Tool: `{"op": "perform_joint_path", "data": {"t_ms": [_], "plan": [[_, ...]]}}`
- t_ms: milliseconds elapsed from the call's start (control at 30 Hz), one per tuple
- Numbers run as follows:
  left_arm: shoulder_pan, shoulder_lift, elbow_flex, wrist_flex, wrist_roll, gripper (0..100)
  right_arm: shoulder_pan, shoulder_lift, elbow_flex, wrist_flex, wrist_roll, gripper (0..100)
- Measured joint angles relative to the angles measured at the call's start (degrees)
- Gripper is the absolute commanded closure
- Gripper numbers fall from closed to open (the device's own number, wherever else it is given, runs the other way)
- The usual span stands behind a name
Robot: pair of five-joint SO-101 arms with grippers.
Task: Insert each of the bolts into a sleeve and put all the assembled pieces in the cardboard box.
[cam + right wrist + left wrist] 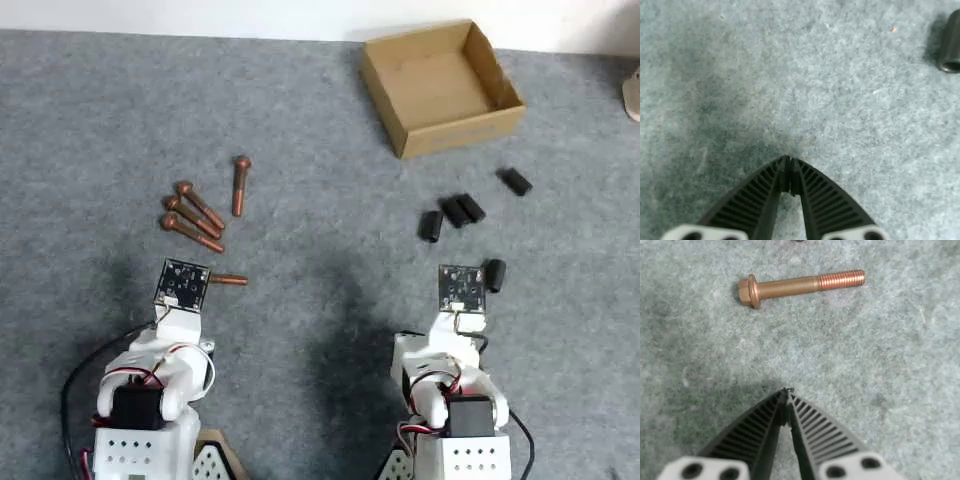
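In the high view, the cardboard box [462, 128] is seen at the far right of the table [320, 330], and nothing is seen inside it. Four bolts [195, 212] are laid in a loose group on the left. A fifth bolt [229, 280] lies apart from them, just beside the left arm [160, 385]. Five black sleeves [455, 212] are scattered on the right, between the box and the right arm [450, 395]. The nearest sleeve [494, 274] lies just beside that arm's wrist. No bolt is seen inside a sleeve.

In the left wrist view, the left claw [786, 396] is closed, its tips pressed together with nothing between them, and it is held over bare table. The fifth bolt [800, 286] lies flat ahead of the tips and apart from them, with its flanged head at one end and its thread at the other.

In the right wrist view, the right claw [790, 167] is likewise closed and empty. The nearest sleeve [951, 42] lies ahead and off to one side of the tips, apart from them, with its open end visible.

The task is judged to be at its very start: nothing has been assembled and nothing boxed. All five bolts are left to be inserted, and all five assembled pieces are left to be placed in the box.
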Motion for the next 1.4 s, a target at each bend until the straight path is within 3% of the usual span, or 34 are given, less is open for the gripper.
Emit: {"op": "perform_joint_path", "data": {"t_ms": [267,533,667,800,967,1400], "plan": [[3.6,0.0,0.0,0.0,0.0,99,0.0,0.0,0.0,0.0,0.0,99.4],[15.82,0.0,0.0,0.0,0.0,99,-4.66,0.0,0.0,0.09,0.0,99.4],[13.63,0.0,0.0,0.0,-0.09,99,-4.66,0.0,0.0,0.26,0.0,99.4],[6.77,0.0,0.0,-0.18,0.09,99,-4.66,0.0,0.0,0.26,0.0,99.4],[-2.11,0.0,-0.18,-2.02,8.44,99,-4.66,0.0,0.0,0.26,0.0,99.4],[-4.75,-0.35,-9.58,2.99,9.05,99,-4.66,0.0,0.0,0.26,0.0,99.4]]}}
